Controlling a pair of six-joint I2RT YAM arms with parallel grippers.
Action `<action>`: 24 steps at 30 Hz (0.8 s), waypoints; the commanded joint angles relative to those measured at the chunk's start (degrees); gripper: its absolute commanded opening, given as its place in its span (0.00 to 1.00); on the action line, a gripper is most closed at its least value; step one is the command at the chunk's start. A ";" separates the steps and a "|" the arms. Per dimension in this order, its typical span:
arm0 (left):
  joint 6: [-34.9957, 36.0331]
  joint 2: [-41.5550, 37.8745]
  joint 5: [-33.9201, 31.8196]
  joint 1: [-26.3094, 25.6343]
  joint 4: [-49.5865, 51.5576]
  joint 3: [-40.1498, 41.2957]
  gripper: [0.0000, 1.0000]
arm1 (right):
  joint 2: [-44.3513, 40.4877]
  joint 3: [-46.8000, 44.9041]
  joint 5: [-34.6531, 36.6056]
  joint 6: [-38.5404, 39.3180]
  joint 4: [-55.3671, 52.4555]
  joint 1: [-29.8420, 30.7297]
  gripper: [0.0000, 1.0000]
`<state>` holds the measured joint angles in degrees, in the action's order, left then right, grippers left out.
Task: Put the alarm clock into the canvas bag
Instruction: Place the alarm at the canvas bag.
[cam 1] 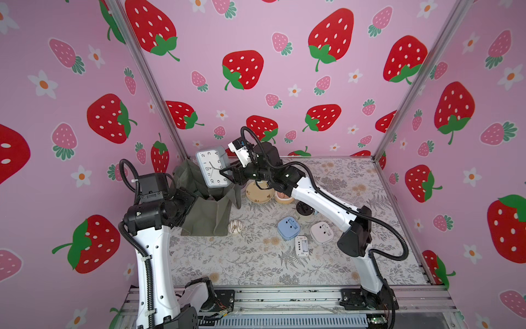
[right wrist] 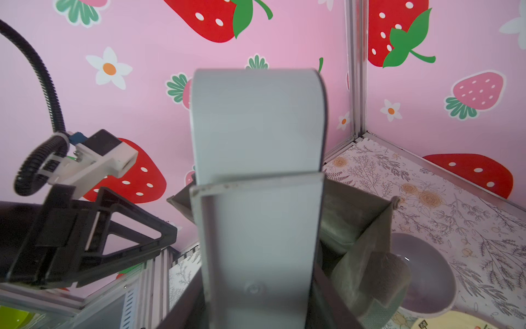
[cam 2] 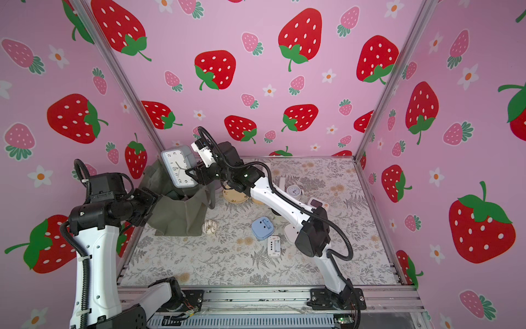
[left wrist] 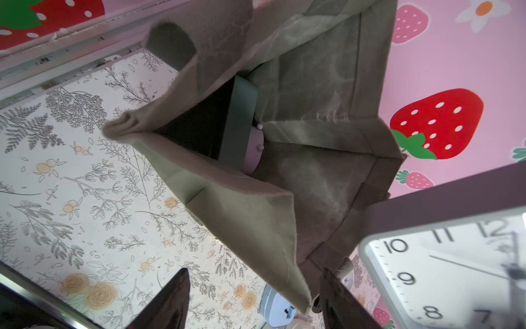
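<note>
Alarm clock held in the air by the right end effector, whose jaws are clamped on the grey case from its 3 o'clock side. The white dial faces upward, turned so that its 12 points toward the table's 9 o'clock edge.

The canvas bag stands at about 10 o'clock on the table, mouth open, directly beneath the clock. Whether the case touches the fabric cannot be told from either top view.

The left end effector reaches the bag from its 9 o'clock side. In the left wrist view its jaws stand apart, with a corner of the bag's rim lying between them, close to one finger. The same view shows a dark green item and a lilac item deep inside the bag.

A tan plate lies just beside the bag at its 3 o'clock. A striped doughnut sits at the bag's 4 o'clock corner. A blue clock lies face down near the table's centre.
</note>
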<state>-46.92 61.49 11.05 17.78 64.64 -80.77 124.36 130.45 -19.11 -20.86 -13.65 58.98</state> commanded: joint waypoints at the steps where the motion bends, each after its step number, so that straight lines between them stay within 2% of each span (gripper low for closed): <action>1: -3.00 -0.79 0.79 0.83 -3.78 1.08 0.74 | 0.91 2.79 2.41 4.69 3.52 1.19 0.15; 7: -4.54 -0.49 1.75 1.80 -7.86 6.32 0.73 | 1.85 2.44 4.81 10.38 0.70 2.37 0.15; 20: -4.21 1.98 2.74 2.70 -11.69 10.46 0.53 | -0.92 -1.05 4.24 11.81 -0.33 2.54 0.15; 24: -4.80 0.86 6.23 2.69 -15.50 11.13 0.62 | -2.90 -4.73 1.57 12.83 -0.02 2.89 0.16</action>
<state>-51.11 63.16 14.79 20.14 52.27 -69.65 126.10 126.91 -14.83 -10.26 -16.62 61.19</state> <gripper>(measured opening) 0.605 0.457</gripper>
